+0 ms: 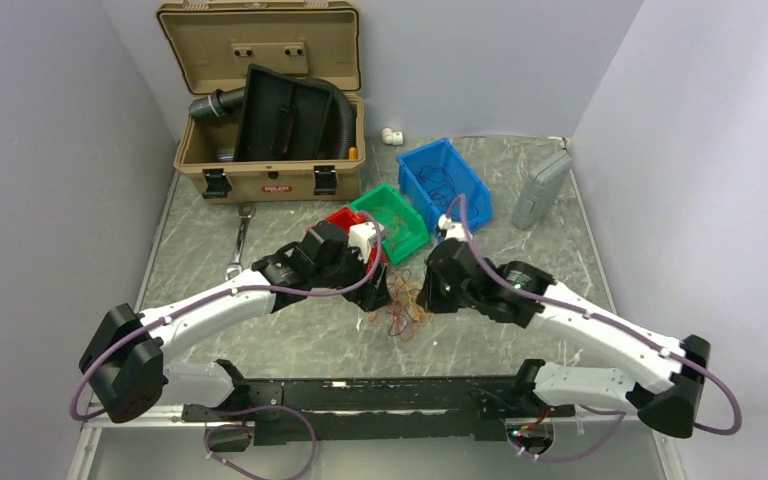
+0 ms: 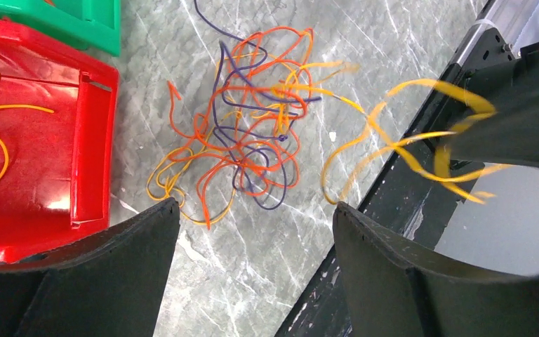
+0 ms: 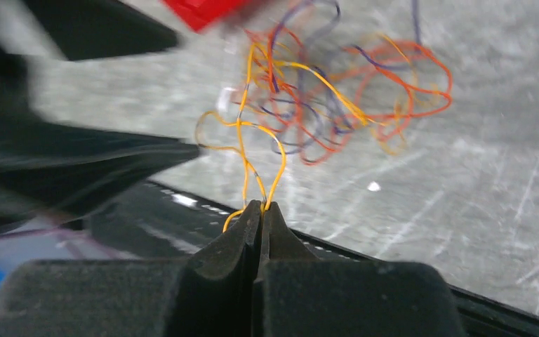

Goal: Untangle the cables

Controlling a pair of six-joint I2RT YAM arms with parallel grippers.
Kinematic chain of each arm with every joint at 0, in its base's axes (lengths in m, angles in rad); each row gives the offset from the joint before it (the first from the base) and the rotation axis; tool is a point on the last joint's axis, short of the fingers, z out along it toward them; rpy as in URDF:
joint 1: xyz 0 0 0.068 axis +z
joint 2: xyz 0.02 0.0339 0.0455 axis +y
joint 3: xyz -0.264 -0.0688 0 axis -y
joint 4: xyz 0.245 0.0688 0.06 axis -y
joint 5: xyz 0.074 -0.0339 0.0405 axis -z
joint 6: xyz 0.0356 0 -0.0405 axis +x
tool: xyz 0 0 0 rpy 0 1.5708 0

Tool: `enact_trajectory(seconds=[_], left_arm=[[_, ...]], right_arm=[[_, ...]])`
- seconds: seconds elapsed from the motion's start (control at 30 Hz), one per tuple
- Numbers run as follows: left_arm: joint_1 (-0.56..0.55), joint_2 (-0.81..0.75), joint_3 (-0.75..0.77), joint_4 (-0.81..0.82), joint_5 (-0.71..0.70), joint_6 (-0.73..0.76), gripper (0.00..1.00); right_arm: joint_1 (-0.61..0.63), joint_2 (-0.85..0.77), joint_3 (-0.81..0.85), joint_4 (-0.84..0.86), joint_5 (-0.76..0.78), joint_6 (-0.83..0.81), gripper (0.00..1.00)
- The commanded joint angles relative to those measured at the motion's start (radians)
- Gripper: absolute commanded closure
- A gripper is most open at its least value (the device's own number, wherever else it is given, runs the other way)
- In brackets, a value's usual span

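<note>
A tangle of hair-thin cables (image 1: 405, 312), orange, red and purple, lies on the marble table between the two arms. It shows in the left wrist view (image 2: 253, 140) and the right wrist view (image 3: 337, 98). My right gripper (image 3: 261, 205) is shut on a yellow-orange cable (image 3: 242, 140) that runs up into the tangle; in the top view the gripper (image 1: 432, 300) sits at the tangle's right. The same cable loops (image 2: 421, 147) show blurred in the left wrist view. My left gripper (image 2: 256, 214) is open and empty just short of the tangle, at its left in the top view (image 1: 378, 298).
A red bin (image 2: 35, 140) holding orange wires sits left of the tangle, with a green bin (image 1: 392, 218) and a blue bin (image 1: 445, 182) behind. A tan case (image 1: 265, 100) with a black hose, a wrench (image 1: 239, 240) and a grey box (image 1: 540, 190) stand farther back. The black rail (image 1: 360, 395) runs along the near edge.
</note>
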Motion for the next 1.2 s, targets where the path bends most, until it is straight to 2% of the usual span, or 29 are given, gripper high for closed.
enact_trajectory(seconds=[0.0,0.13,0.3,0.6,0.73,0.83,0.97,1.1,1.17], left_arm=[[-0.002,-0.038,-0.001,0.05,0.037,0.029,0.17],[-0.001,-0.025,0.002,0.09,0.058,0.023,0.16],[-0.001,0.059,-0.002,0.241,0.131,-0.042,0.17],[-0.062,0.304,-0.007,0.475,0.197,-0.19,0.22],[-0.133,0.409,-0.01,0.584,0.212,-0.267,0.24],[-0.181,0.487,0.003,0.632,0.207,-0.303,0.3],[-0.218,0.561,0.001,0.706,0.22,-0.345,0.51],[-0.243,0.589,-0.002,0.716,0.222,-0.36,0.65],[-0.246,0.57,-0.019,0.711,0.202,-0.355,0.66]], right_arm=[[0.004,-0.067,0.203,-0.121,-0.061,-0.093,1.0],[0.004,-0.113,0.371,-0.111,-0.063,-0.11,1.0],[0.004,-0.12,0.575,-0.03,-0.033,-0.148,1.0],[0.004,-0.129,0.836,0.035,0.137,-0.238,1.0],[0.004,-0.138,0.872,0.085,0.206,-0.278,1.0],[0.004,-0.147,0.868,0.13,0.253,-0.309,1.0],[0.004,-0.152,0.876,0.195,0.335,-0.374,1.0],[0.004,-0.133,0.907,0.251,0.405,-0.44,1.0],[0.003,-0.123,0.911,0.271,0.417,-0.459,1.0]])
